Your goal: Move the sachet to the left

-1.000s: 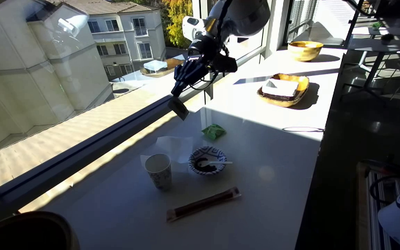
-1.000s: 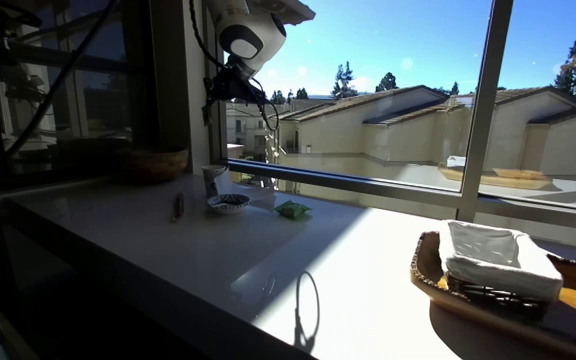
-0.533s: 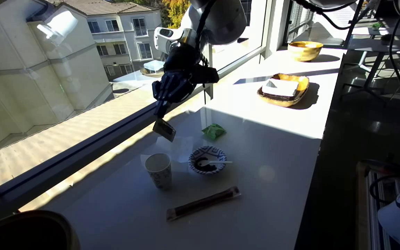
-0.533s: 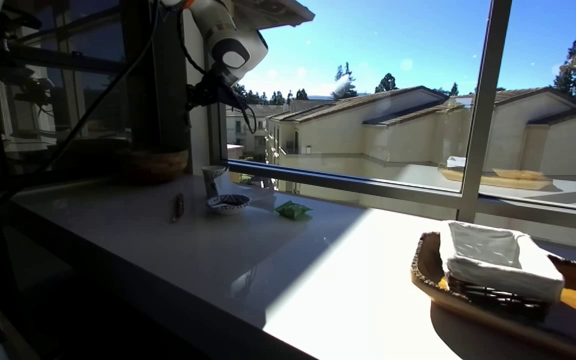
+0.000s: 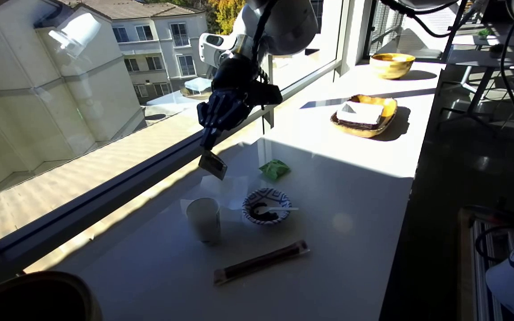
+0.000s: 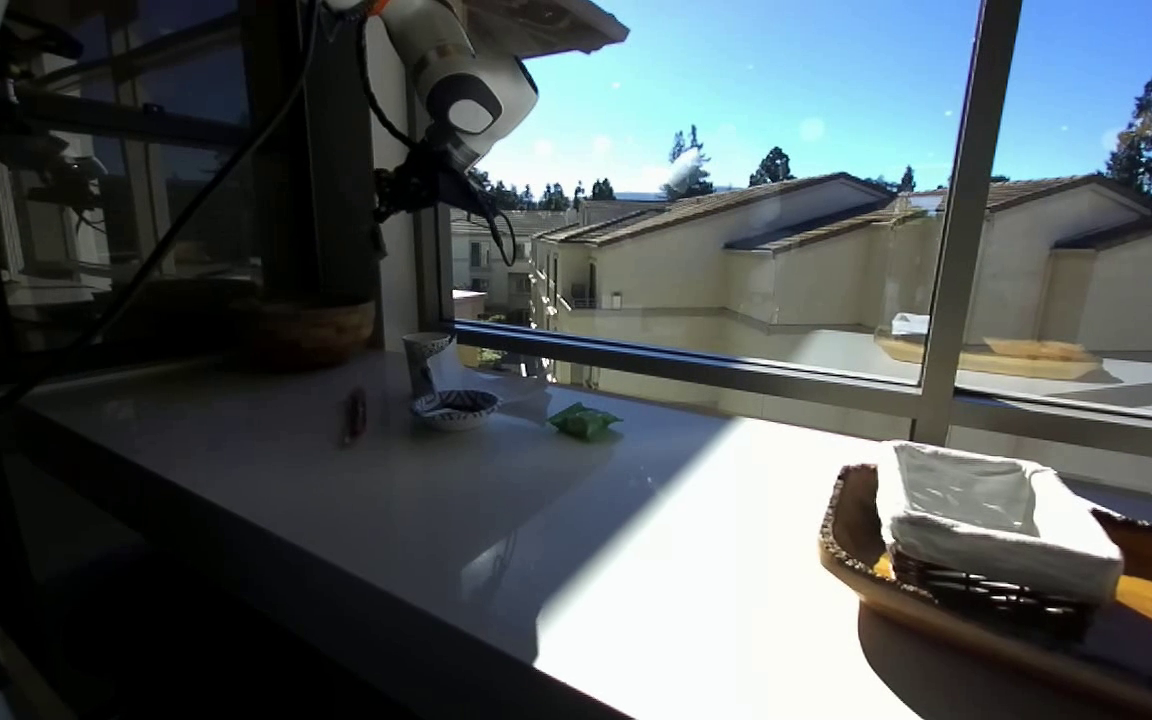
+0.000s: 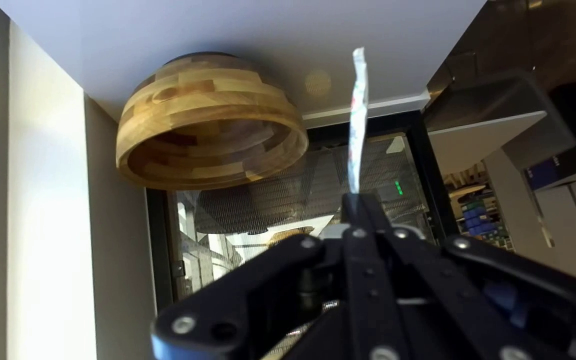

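The gripper is pinching the sachet by one end, its fingers pressing together with only the thin paper between them. In the wrist view the sachet is showing edge-on, a slim pale strip pointing out past the fingertips; in an exterior view it is hanging tilted below them, its flat face showing. Both exterior views are showing the gripper in the air, higher than the counter. In an exterior view the sachet is blending into the dim wall, so its exact height is hard to judge.

The cup is standing upright near the bowl, with paper lying beside both. A white spoon is resting in the bowl, its handle reaching over the rim. The packet is lying near the paper, and the sleeve is lying apart from cup and bowl. Well away, the basket is sitting in the tray.
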Available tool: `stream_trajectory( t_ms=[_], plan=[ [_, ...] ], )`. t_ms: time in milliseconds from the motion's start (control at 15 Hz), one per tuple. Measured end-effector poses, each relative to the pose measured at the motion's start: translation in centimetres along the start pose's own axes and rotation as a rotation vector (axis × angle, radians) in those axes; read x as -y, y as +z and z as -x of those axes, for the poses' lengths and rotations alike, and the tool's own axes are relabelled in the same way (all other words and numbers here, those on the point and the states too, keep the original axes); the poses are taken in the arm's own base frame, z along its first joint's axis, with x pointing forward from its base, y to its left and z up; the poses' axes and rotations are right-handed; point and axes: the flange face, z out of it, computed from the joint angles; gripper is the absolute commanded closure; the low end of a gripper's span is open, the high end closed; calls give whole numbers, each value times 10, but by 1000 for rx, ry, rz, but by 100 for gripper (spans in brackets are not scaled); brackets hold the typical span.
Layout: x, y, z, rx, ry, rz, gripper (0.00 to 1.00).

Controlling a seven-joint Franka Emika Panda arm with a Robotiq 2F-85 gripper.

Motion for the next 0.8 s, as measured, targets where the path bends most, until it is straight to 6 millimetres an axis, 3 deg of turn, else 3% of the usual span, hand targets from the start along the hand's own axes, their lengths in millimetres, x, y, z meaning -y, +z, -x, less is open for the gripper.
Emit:
stream_trajectory(
  t_ms=[800],
  plan=[
    [11, 119, -38, 352, -3, -207, 100]
  ],
)
